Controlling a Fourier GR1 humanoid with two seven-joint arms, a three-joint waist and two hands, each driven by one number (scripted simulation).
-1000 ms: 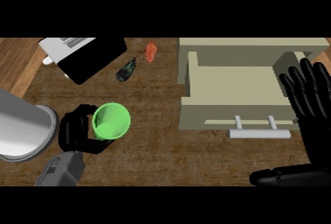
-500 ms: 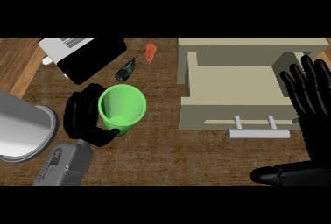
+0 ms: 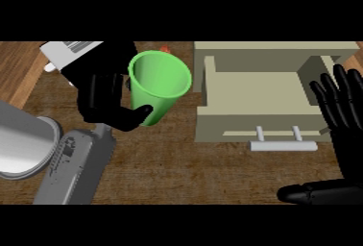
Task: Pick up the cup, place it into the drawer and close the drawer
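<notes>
Wooden tabletop [image 3: 184, 163]: bright green plastic cup [image 3: 159, 86] has risen off it and shifted right since a second ago, left hand [image 3: 110, 98] fingers curled round it, just left of the beige open drawer [image 3: 259, 98]. Drawer looks empty; drop-in comes next. Right hand [image 3: 345, 122] rests open at right edge.

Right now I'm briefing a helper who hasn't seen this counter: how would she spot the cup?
Start at the open beige drawer on the right of the wooden counter. Just left of it, the left hand holds the cup, tilted. It is the only bright green thing here.
</notes>
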